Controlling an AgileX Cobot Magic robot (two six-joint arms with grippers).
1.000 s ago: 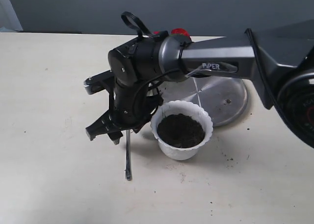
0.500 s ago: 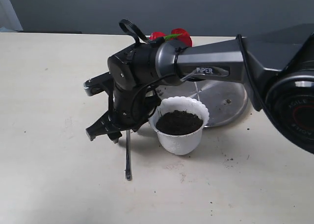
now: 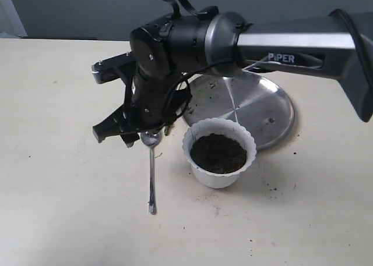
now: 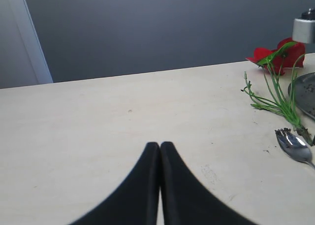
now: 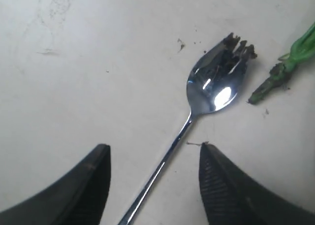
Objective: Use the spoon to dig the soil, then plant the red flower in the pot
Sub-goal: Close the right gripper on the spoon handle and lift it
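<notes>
The pot [image 3: 220, 174] stands upright at lower centre of the exterior view, filled nearly to its scalloped rim with soil [image 3: 218, 152]. The steel plate [image 3: 265, 112] just behind it holds only specks. The spoon [image 3: 152, 181] lies flat to the pot's left. The right gripper [image 5: 153, 151] hovers above the spoon, jaws wide and empty. The left gripper [image 4: 160, 148] is closed on nothing. The red flower [image 4: 279, 57] lies beyond the spoon.

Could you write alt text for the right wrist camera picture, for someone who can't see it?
The open right pincer frames a shiny spoon lying on a pale table, soil on its notched tip. A green stem end lies just beside it.
</notes>
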